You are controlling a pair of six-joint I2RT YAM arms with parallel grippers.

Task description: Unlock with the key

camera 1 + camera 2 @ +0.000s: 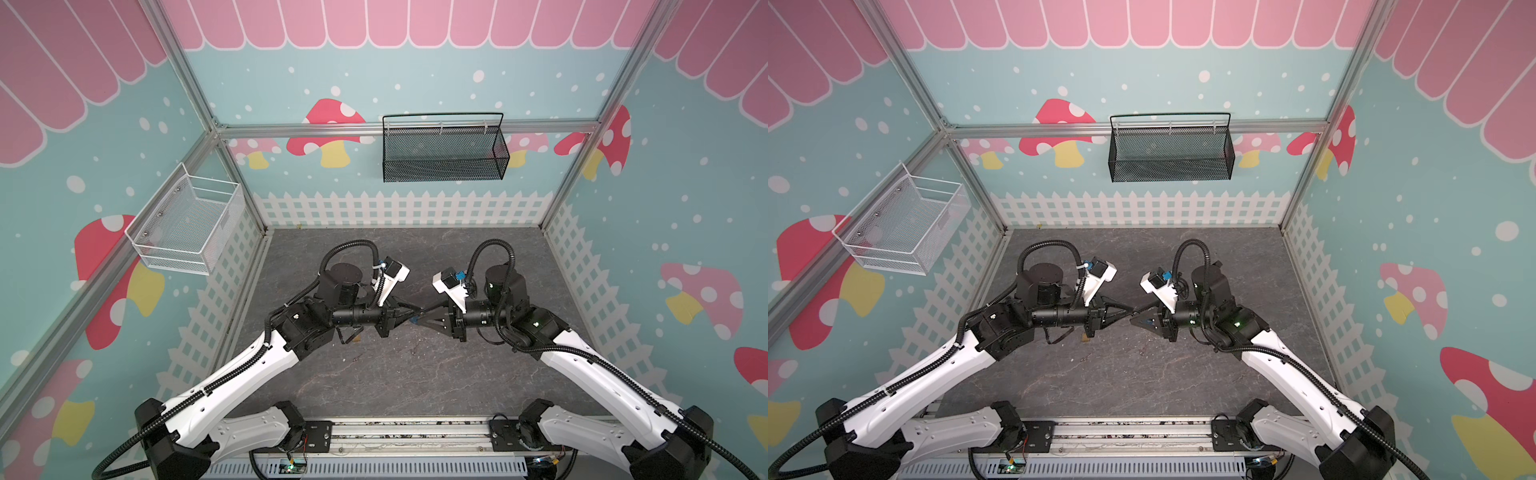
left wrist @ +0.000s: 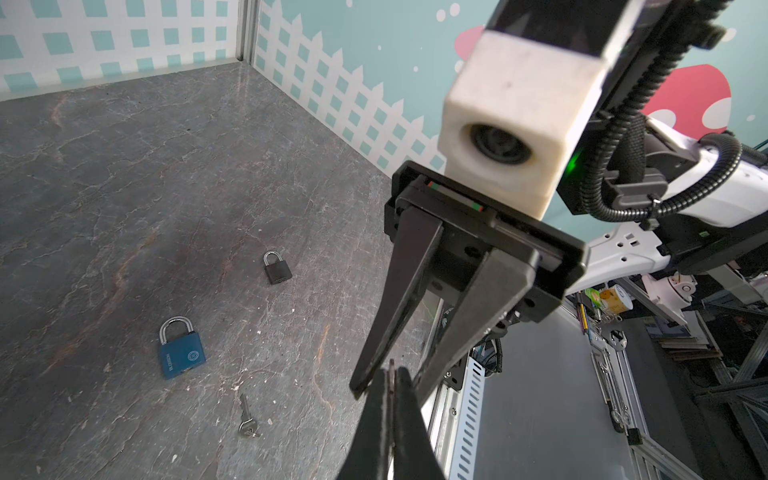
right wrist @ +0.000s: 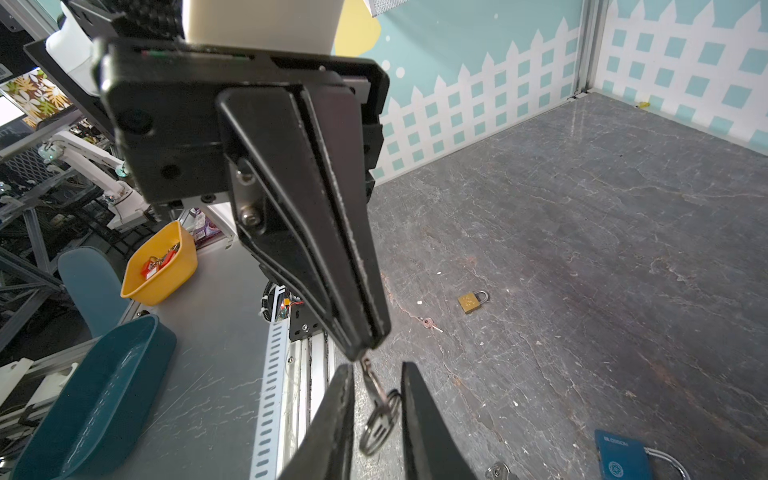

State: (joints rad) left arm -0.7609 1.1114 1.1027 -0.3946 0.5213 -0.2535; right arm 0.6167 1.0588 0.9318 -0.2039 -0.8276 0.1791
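The key (image 3: 372,384) hangs in the air over the middle of the tabletop (image 3: 582,249). One end is pinched in the fully shut left end effector (image 3: 362,347), and its ring dangles free from the other end. This looks like a handover between the two arms. To do it well, the right end effector (image 3: 377,368) should close on the key's flat body rather than the loose ring. The left should let go only once that grip is firm, leaving the blade clear for the blue padlock (image 2: 181,349) lying on the tabletop below. The right end effector's jaws stand partly open and hold nothing. The key sits between them, with the ring close to one finger; I cannot tell whether they touch.
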